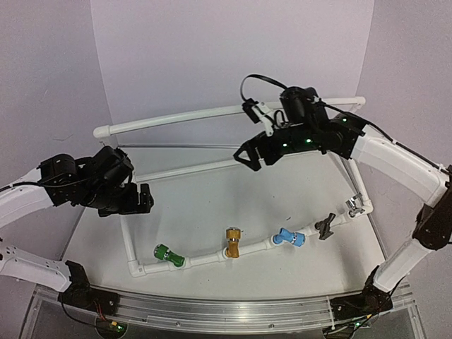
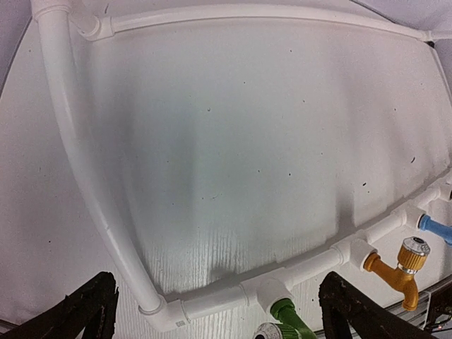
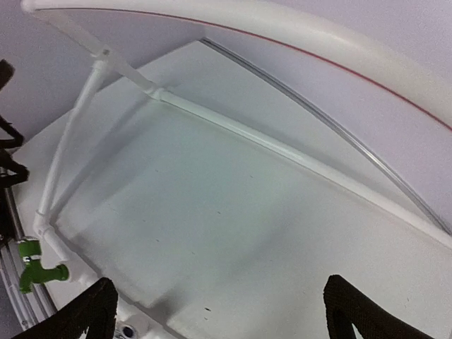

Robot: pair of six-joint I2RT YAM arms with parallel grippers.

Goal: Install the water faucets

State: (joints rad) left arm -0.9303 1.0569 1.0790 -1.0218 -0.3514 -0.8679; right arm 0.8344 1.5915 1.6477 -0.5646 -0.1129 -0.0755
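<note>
Five water faucets sit in the front pipe of the white pipe frame (image 1: 198, 259): green (image 1: 168, 256), golden-orange (image 1: 233, 242), blue (image 1: 289, 237), dark grey (image 1: 326, 227) and shiny silver (image 1: 354, 205). My left gripper (image 1: 145, 199) hovers open at the left, above and behind the green faucet. The left wrist view shows the left gripper (image 2: 215, 311) with nothing between its fingers, and below it the green faucet (image 2: 289, 316), the golden-orange one (image 2: 399, 265) and the blue one (image 2: 436, 229). My right gripper (image 1: 247, 155) hangs open high over the middle; the right wrist view shows this right gripper (image 3: 219, 311) empty, with the green faucet (image 3: 35, 265) far left.
The frame's raised back rail (image 1: 233, 111) runs just behind my right arm. A lower cross pipe (image 1: 191, 168) spans the table under it. A metal rail (image 1: 233, 311) lines the near edge. Lilac walls close in the back and sides.
</note>
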